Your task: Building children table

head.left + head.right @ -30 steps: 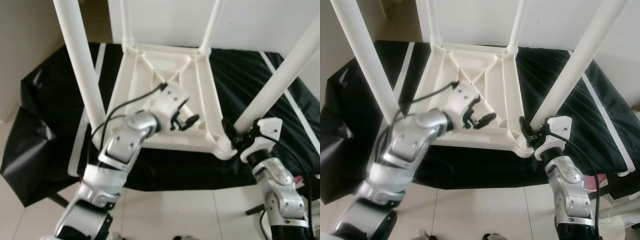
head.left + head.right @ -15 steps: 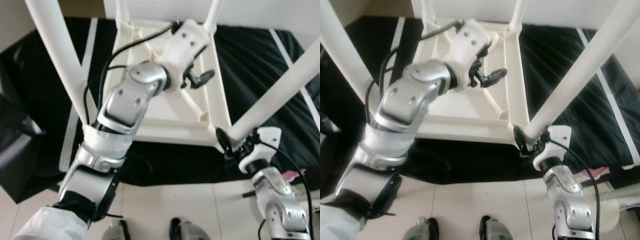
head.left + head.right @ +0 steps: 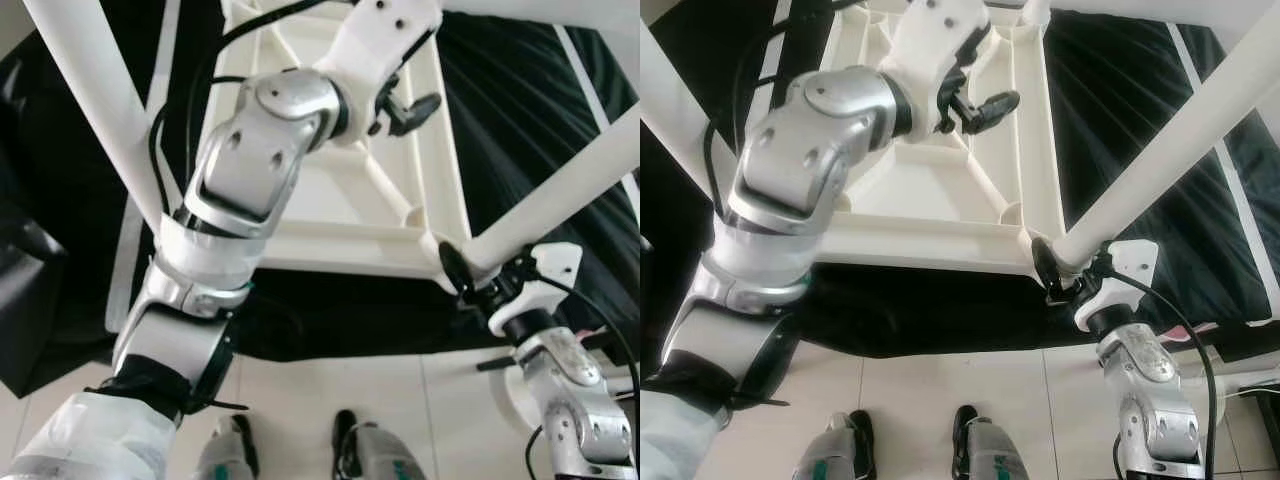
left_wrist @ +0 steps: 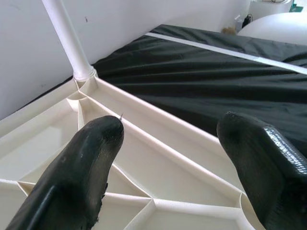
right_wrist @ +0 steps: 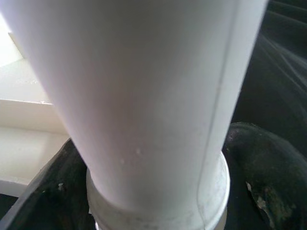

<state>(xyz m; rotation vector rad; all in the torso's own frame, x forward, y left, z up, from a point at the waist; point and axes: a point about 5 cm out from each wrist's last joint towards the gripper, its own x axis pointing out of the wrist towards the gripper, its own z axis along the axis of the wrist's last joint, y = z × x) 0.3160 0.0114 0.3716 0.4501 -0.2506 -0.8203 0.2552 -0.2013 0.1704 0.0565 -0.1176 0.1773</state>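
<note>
Right pincer (image 3: 1058, 272) clamps a smooth round white table leg (image 3: 1160, 160); left pincer (image 4: 168, 158) gapes wide.

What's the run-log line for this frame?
left gripper: open, over upturned table underside | right gripper: shut on near-right table leg base | black cloth beneath

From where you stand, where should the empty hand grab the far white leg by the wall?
Probably low on the far leg, just above its round socket, coming in from over the ribbed underside. The leg is a plain round tube standing upright, so the open left tool could close across it there, where the table holds it stiffest.
</note>
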